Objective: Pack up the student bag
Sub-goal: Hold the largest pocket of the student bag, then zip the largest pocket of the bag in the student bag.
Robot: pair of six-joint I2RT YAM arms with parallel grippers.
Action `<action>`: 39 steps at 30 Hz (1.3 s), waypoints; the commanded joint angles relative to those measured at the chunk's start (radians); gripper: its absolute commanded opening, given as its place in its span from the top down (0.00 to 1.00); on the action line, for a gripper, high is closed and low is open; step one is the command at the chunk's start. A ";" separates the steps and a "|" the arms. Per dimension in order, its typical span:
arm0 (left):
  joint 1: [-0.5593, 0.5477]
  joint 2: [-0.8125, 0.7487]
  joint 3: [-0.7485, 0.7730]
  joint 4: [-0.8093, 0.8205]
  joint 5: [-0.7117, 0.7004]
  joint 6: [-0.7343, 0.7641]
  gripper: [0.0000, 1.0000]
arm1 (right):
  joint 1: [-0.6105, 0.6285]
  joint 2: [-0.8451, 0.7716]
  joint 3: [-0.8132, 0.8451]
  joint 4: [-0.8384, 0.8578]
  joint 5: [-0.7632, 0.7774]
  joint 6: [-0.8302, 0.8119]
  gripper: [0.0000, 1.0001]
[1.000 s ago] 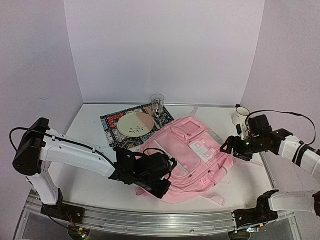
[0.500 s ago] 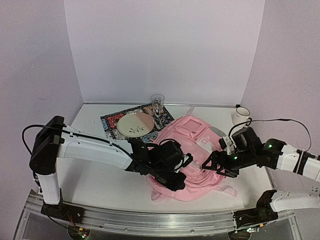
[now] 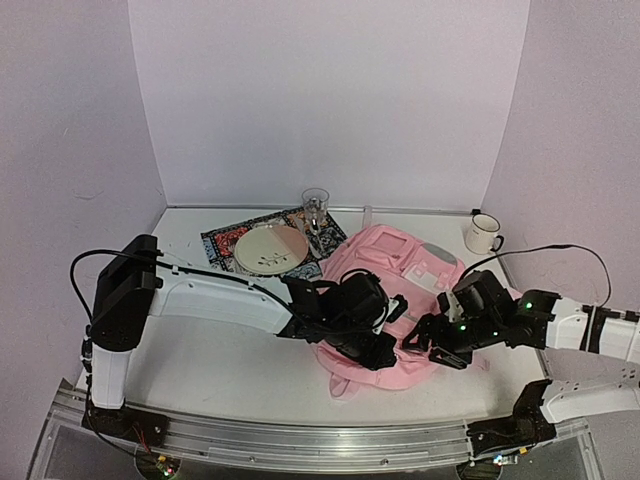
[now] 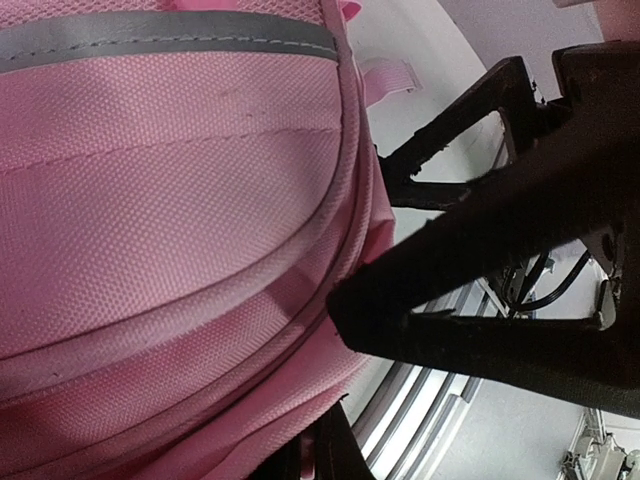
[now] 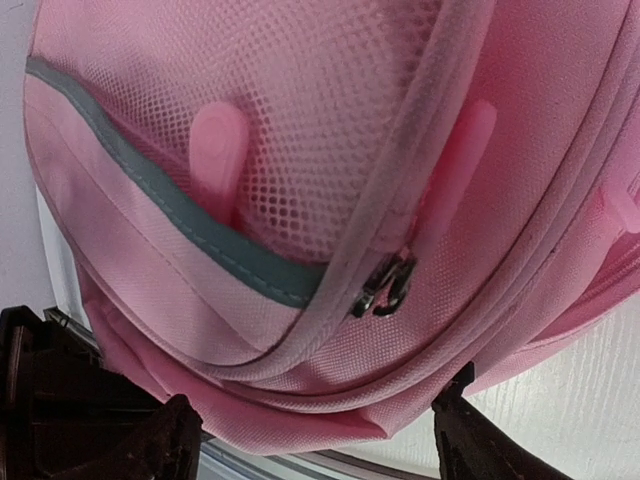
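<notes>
left claw (image 3: 386, 348) clenched on student bag (image 3: 395, 262), tips buried; right claw (image 3: 418, 340) spread open.

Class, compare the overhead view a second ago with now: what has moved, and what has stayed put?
The left tool, shut on the bag, swung right and dragged the bag's near-left edge with it, bunching the bag up. The right tool, open, came left from the bag's right side to the bag's near edge. Plate, glass and mug stayed put.
</notes>
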State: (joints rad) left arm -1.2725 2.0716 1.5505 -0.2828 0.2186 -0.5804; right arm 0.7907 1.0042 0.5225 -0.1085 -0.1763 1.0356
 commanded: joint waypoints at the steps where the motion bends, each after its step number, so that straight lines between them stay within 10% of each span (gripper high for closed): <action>1: 0.032 -0.019 0.070 0.159 -0.045 -0.002 1.00 | 0.008 0.004 -0.022 0.004 0.002 0.042 0.22; 11: 0.032 -0.048 0.045 0.216 -0.037 -0.008 1.00 | 0.008 0.024 -0.061 0.016 0.011 0.057 0.29; 20: 0.040 -0.137 -0.079 0.149 -0.073 0.057 1.00 | 0.005 0.019 0.018 -0.091 0.103 0.019 1.00; 39: 0.162 -0.478 -0.491 -0.123 -0.255 0.168 1.00 | -0.343 -0.039 0.198 -0.355 0.246 -0.294 1.00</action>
State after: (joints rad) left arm -1.1502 1.6528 1.0786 -0.2299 0.0559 -0.4363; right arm 0.5108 0.9266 0.6512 -0.3750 -0.1509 0.8836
